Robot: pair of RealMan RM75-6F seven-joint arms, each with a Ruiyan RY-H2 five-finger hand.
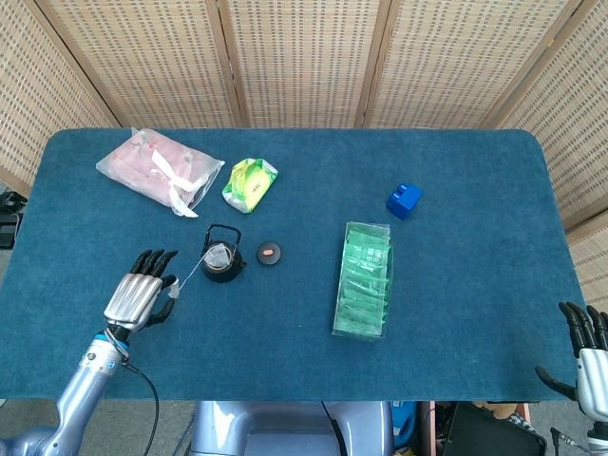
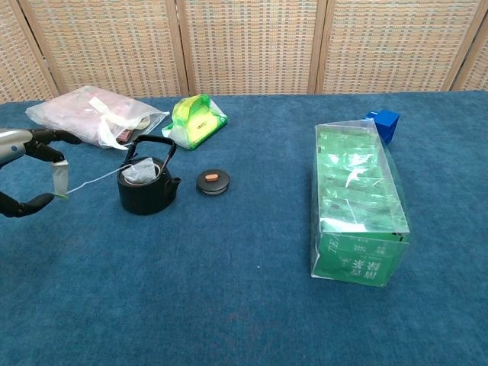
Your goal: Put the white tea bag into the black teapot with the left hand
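The right hand [image 1: 591, 353] shows only in the head view, cut off at the near right corner below the table edge; its dark fingers point up, spread apart, with nothing in them. At the near left, the left hand [image 1: 138, 296] has a silver back and black fingers; the chest view crops it at the frame edge, showing part of the back and the fingers pinching a small pale paper tag [image 2: 59, 178]. From the tag a thin string [image 2: 95, 177], hard to trace against the cloth, runs right to the white tea bag [image 2: 142, 172], which lies inside the open mouth of the black teapot [image 2: 147, 189], partly behind the teapot's arched handle. Just right of the teapot lies its round dark lid [image 2: 213, 181] with an orange knob. Right of centre stands a long green tea box [image 2: 356, 206] in glossy clear wrap. Everything sits on a blue, felt-like table [image 2: 244, 305]. Farther off are a crinkled green-yellow packet [image 2: 196, 120], a pink soft bag in clear plastic [image 2: 91, 115] at far left, and a small blue block [image 2: 383, 122], half hidden behind the box in the chest view.
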